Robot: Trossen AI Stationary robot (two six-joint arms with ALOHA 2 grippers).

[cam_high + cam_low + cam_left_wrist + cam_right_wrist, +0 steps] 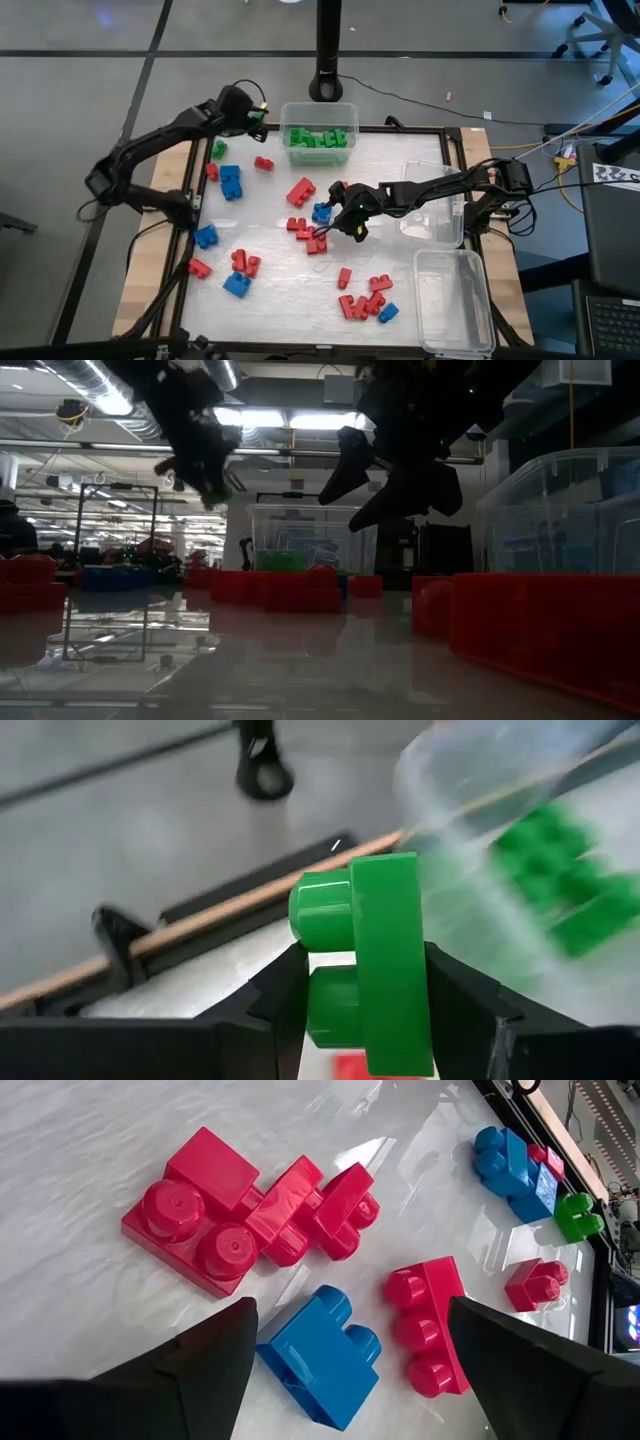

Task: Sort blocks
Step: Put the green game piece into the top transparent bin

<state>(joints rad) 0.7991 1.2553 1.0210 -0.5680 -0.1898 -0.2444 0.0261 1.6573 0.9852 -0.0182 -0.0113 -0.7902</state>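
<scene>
From above, the left hand (256, 112) is seen beside the tub of green blocks (319, 138); the right hand (335, 222) hangs over scattered blocks (300, 190) mid-tabletop (400, 310). In the left wrist view a green block (375, 960) is clamped between the fingers. In the right wrist view the fingers (200, 1370) are spread wide, empty, above a blue block (320, 1355).

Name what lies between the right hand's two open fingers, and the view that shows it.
A blue block lies on the table between the right hand's fingers, shown in the right wrist view.
</scene>
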